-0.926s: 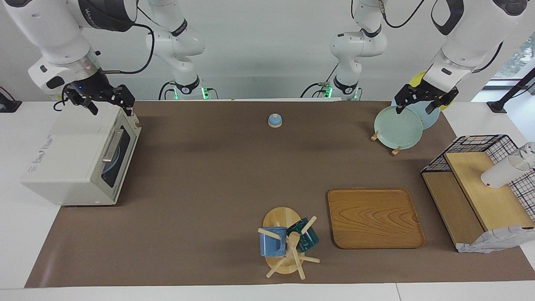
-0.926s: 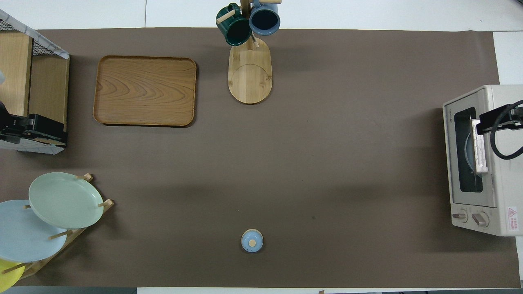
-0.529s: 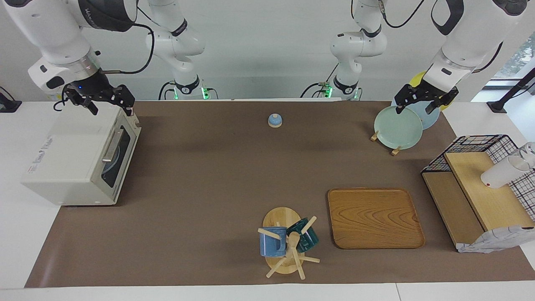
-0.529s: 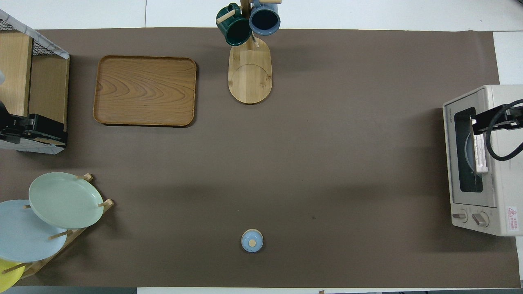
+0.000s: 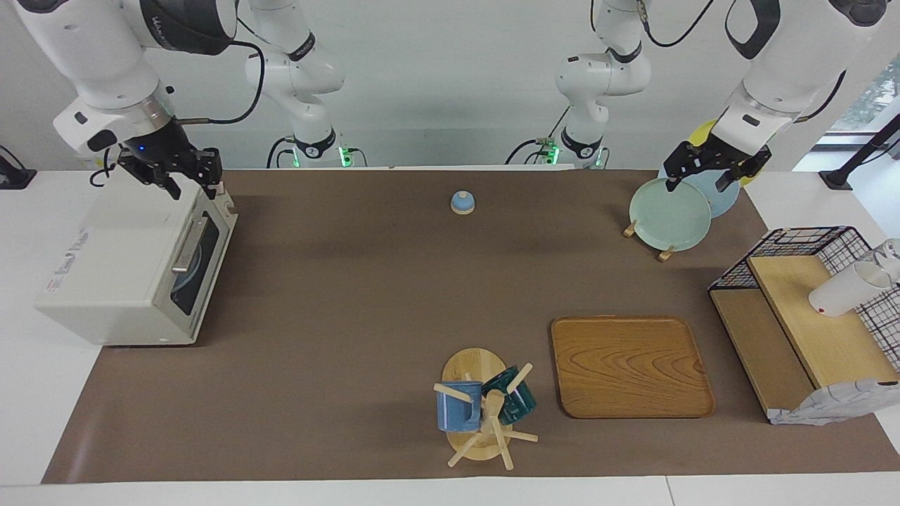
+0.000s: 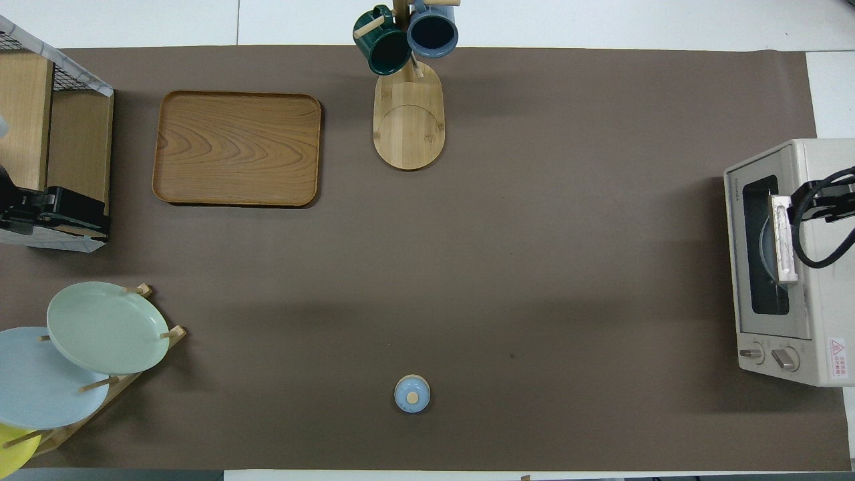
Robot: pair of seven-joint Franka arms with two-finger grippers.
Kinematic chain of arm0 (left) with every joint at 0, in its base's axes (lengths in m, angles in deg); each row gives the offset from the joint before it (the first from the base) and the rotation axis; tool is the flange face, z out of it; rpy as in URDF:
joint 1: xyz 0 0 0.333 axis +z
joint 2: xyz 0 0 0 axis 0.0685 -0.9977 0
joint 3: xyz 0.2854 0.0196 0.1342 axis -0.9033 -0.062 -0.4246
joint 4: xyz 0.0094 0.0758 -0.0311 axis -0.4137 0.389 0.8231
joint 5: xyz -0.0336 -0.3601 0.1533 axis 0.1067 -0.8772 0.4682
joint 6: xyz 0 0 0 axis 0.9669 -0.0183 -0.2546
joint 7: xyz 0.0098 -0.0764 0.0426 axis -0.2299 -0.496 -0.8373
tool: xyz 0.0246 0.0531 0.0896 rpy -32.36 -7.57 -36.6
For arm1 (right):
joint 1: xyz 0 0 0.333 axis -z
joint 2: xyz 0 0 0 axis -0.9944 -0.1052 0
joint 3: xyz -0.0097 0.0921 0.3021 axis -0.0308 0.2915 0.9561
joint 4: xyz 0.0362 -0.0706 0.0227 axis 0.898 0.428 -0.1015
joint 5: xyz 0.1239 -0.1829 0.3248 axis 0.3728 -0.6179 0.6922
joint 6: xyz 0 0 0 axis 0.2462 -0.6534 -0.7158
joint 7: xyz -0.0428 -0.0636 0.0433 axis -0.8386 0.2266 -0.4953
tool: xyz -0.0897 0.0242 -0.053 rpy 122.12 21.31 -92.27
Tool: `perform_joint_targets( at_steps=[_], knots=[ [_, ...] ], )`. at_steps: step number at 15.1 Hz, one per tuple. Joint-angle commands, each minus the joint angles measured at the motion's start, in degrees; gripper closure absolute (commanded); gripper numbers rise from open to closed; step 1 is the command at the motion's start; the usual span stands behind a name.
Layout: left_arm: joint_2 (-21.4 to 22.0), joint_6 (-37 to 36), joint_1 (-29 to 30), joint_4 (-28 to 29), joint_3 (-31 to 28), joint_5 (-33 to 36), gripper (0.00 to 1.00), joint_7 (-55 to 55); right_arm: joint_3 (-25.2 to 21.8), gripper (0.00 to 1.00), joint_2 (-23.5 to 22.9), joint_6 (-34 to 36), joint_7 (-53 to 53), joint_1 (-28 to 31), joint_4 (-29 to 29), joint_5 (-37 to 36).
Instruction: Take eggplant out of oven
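Note:
The off-white oven (image 5: 130, 263) stands at the right arm's end of the table, its dark glass door (image 5: 193, 261) shut with the metal bar handle (image 5: 187, 244) across it. It also shows in the overhead view (image 6: 818, 267). The eggplant is hidden; only a pale blue round shape shows through the glass. My right gripper (image 5: 191, 187) is half open, closing and empty, hanging just over the top edge of the oven above the door; part of it shows in the overhead view (image 6: 811, 204). My left gripper (image 5: 697, 184) is open and empty, waiting over the plate rack.
A plate rack with a green plate (image 5: 669, 213) stands at the left arm's end. A small blue lid (image 5: 462, 202) lies near the robots. A wooden tray (image 5: 630, 365), a mug tree (image 5: 481, 407) and a wire shelf (image 5: 808, 309) stand farther out.
My right gripper has closed about halfway. The left arm and the oven door have not moved.

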Motion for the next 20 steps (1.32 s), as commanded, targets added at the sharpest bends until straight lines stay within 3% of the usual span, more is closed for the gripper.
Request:
perform_joint_targets(
  at_steps=[1, 10, 20],
  knots=[
    [0.81, -0.56, 0.36, 0.36, 0.40, 1.16, 0.00, 0.43, 0.18, 1.00, 3.01, -3.28, -0.68, 0.24, 5.53, -0.78],
    [0.81, -0.56, 0.36, 0.36, 0.40, 1.16, 0.00, 0.43, 0.01, 1.00, 6.01, -17.50, 2.14, 0.68, 19.42, -1.04],
    [0.81, -0.56, 0.36, 0.36, 0.40, 1.16, 0.00, 0.43, -0.17, 1.00, 5.22, -24.81, -4.35, 6.91, 26.03, -2.80]
  ],
)
